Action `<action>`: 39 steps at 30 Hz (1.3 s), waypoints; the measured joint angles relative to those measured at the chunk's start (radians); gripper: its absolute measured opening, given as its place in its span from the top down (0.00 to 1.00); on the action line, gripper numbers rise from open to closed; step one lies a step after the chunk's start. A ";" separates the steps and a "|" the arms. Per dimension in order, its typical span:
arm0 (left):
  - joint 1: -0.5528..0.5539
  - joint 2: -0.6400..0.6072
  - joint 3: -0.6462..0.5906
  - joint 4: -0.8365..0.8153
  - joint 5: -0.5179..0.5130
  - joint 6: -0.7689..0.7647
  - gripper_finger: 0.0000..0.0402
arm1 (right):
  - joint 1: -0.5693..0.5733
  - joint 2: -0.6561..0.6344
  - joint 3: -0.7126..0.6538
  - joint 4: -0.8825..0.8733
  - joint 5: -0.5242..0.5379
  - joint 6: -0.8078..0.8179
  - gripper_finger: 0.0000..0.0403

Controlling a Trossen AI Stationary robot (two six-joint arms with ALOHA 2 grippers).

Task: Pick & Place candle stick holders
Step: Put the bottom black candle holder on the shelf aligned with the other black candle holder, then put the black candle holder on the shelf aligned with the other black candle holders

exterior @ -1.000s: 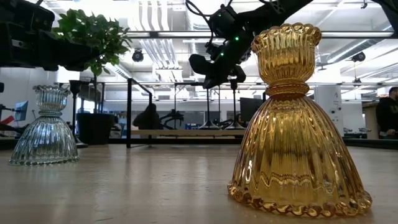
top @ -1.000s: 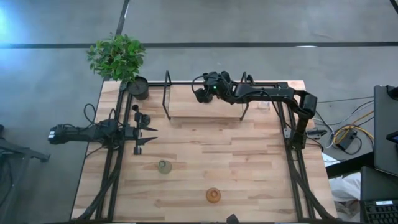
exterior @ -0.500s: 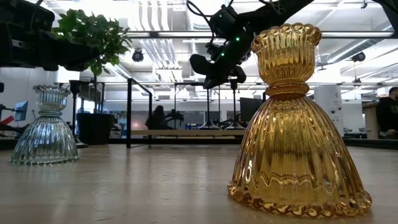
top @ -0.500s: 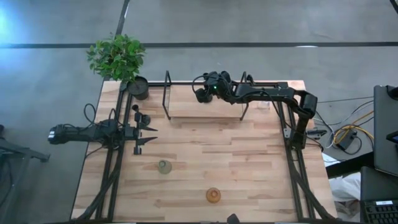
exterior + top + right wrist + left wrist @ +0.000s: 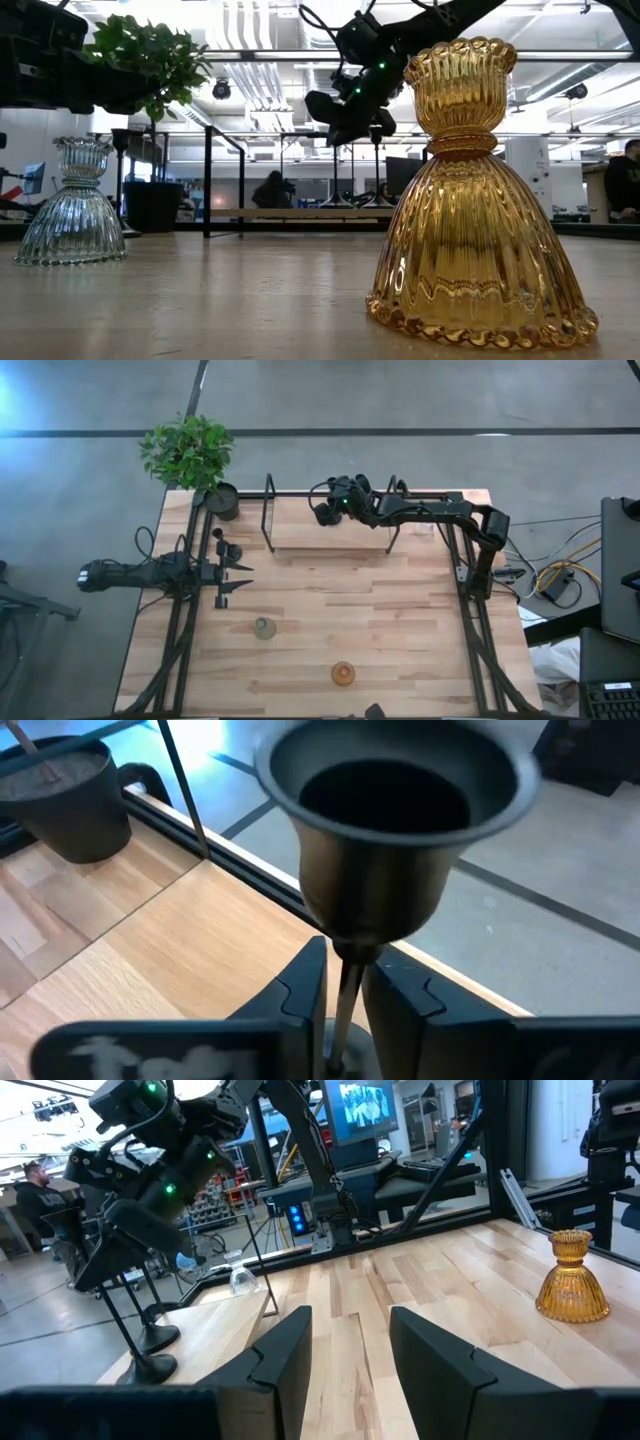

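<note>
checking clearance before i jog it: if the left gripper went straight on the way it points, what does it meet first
Probably nothing soon: the left gripper is open over bare table. The amber holder sits off to one side, the black holders to the other. Depth is uncertain.

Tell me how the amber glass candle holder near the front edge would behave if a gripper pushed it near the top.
The amber holder would probably slide rather than tip: its skirt flares into a wide base under a narrow neck. The ribbed glass looks thick, so it is likely heavy for its size. Being glass, it could chip if knocked over on the wooden table.
</note>
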 joint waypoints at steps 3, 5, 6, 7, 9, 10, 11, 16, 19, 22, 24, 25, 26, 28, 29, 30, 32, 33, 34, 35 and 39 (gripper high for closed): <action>0.000 0.000 0.000 0.000 0.000 0.000 0.64 | 0.000 0.000 0.000 0.000 0.000 0.001 0.80; 0.000 0.000 0.000 0.000 0.000 0.000 0.64 | 0.000 0.000 0.000 0.001 0.000 0.001 0.77; 0.000 0.000 0.000 0.000 0.000 0.000 0.64 | 0.000 -0.001 0.000 0.001 0.000 0.003 0.76; 0.000 0.000 0.000 0.000 0.000 0.000 0.64 | 0.000 -0.001 0.000 0.001 0.000 0.003 0.74; 0.000 0.000 0.000 0.000 0.000 0.000 0.64 | 0.000 -0.001 0.000 0.000 0.000 0.003 0.71; 0.000 0.000 0.000 0.000 0.000 0.000 0.64 | 0.000 -0.001 0.000 0.001 0.000 0.003 0.69; 0.000 0.000 0.000 0.000 0.000 0.000 0.64 | 0.000 -0.001 0.000 0.001 0.000 0.003 0.67; 0.000 0.000 0.000 0.000 0.000 0.000 0.64 | 0.001 -0.001 0.000 0.001 0.000 0.003 0.56; -0.001 0.000 0.000 0.000 0.000 0.000 0.64 | 0.002 -0.002 0.001 -0.001 -0.004 0.003 0.51; -0.001 0.000 0.000 0.000 0.000 0.000 0.64 | 0.004 -0.003 0.001 -0.005 -0.029 0.002 0.48; -0.001 0.000 0.000 0.000 0.000 0.000 0.64 | 0.008 -0.007 0.001 -0.008 -0.037 0.001 0.47; -0.001 0.000 0.000 0.000 0.000 0.000 0.64 | 0.010 -0.011 0.001 -0.015 -0.037 0.000 0.47; -0.001 0.000 0.000 0.000 0.000 0.000 0.64 | 0.011 -0.015 0.001 -0.021 -0.037 0.000 0.46; -0.001 0.000 0.000 0.000 0.000 0.000 0.64 | 0.011 -0.025 0.002 -0.042 -0.037 0.000 0.46; -0.001 0.000 0.000 0.000 0.000 0.000 0.64 | 0.011 -0.027 0.002 -0.055 -0.036 0.000 0.47; -0.001 0.000 0.000 0.000 0.000 0.000 0.64 | 0.010 -0.030 0.002 -0.067 -0.037 0.002 0.47; 0.000 0.000 0.000 0.000 0.000 0.000 0.64 | 0.012 -0.036 0.002 -0.099 -0.041 0.011 0.48; 0.000 0.000 0.000 0.000 0.000 0.000 0.64 | 0.015 -0.038 0.002 -0.108 -0.041 0.018 0.48; 0.000 0.000 0.000 0.000 0.000 0.000 0.64 | 0.018 -0.042 0.002 -0.119 -0.041 0.022 0.49; 0.000 0.000 0.000 0.000 0.000 0.000 0.64 | 0.023 -0.045 0.002 -0.131 -0.041 0.023 0.49; 0.000 0.000 0.000 0.000 0.000 0.000 0.64 | 0.042 -0.062 0.002 -0.152 -0.041 0.022 0.50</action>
